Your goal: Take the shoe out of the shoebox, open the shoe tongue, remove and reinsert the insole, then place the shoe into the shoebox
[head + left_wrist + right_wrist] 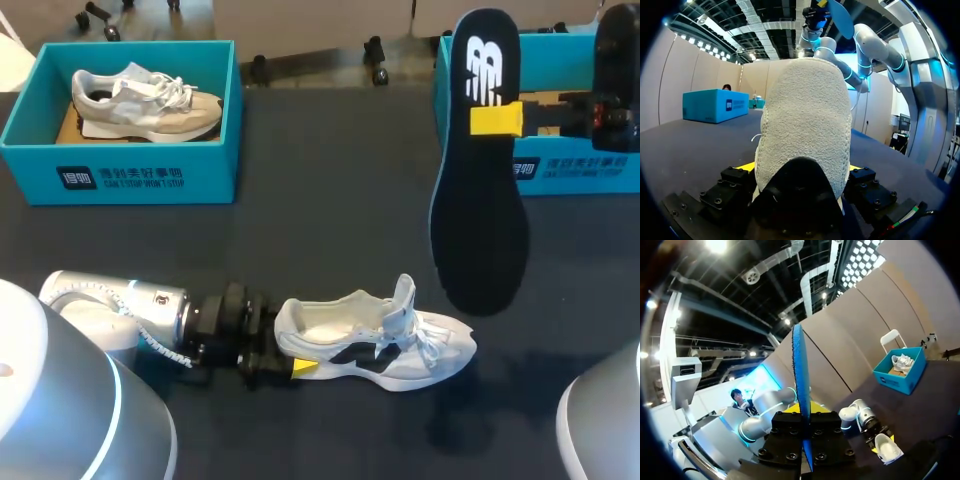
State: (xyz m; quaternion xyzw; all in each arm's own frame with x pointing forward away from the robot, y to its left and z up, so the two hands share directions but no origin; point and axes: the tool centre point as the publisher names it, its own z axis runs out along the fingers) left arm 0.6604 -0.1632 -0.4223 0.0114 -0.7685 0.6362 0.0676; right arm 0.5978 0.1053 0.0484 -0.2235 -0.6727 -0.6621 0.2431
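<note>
A white shoe (375, 340) with black side marks lies on the dark table, toe to the right and tongue raised. My left gripper (292, 352) comes in low from the left and is shut on its heel; in the left wrist view the fuzzy heel (805, 125) fills the space between the fingers. High at the right, my right gripper (497, 119) is shut on the dark insole (480, 170), which hangs upright in the air above the table. The right wrist view shows the insole (799, 380) edge-on between the fingers, with the shoe (888, 449) far below.
A teal shoebox (140, 175) at the back left holds another pale shoe (145, 100). A second teal shoebox (575, 165) stands at the back right, behind the right gripper. Bare dark tabletop lies between the boxes and the shoe.
</note>
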